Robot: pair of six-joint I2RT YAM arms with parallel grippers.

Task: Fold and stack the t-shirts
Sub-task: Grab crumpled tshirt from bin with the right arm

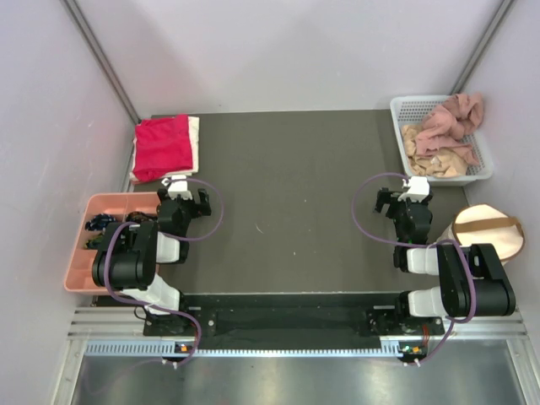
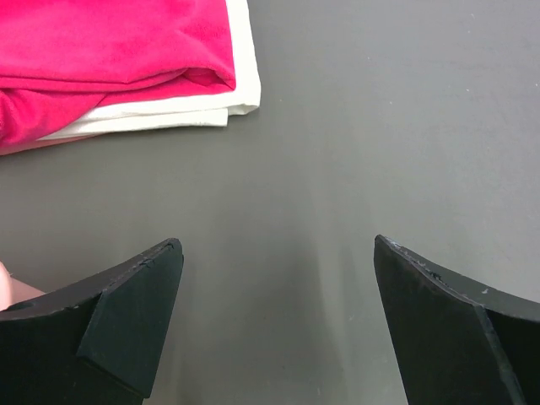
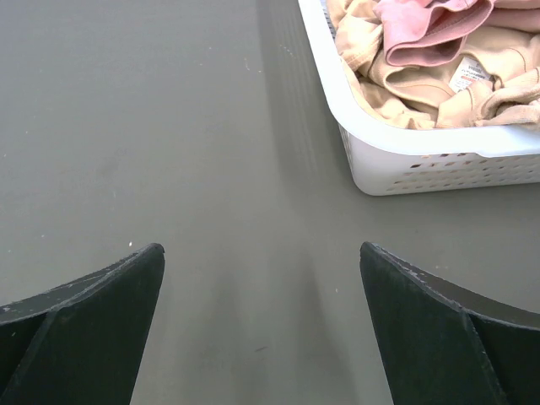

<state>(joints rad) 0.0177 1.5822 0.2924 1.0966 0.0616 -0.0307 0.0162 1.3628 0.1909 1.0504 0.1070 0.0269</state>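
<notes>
Dark grey table (image 1: 287, 169) fills the overhead view, with pale walls around it. At its far left corner you see a folded red shirt (image 1: 162, 145) lying on a white shirt (image 1: 195, 139), of which only an edge shows. At the far right a white basket (image 1: 485, 173) holds a crumpled pink shirt (image 1: 451, 122) over a tan shirt (image 1: 434, 160); any print is too bunched to read. The left gripper (image 1: 187, 194) and right gripper (image 1: 395, 200) hover over bare table. A pink tray (image 1: 76, 278) is partly hidden by the left arm, its dark contents unclear. A cream bag (image 1: 489, 236) sits by the right arm.

From your left wrist, both fingers (image 2: 135, 287) are spread wide with nothing between them; the stacked shirts are cut off at the top left.

From your right wrist, the fingers (image 3: 439, 321) also stand wide apart and empty; the basket is cropped at the top right.
</notes>
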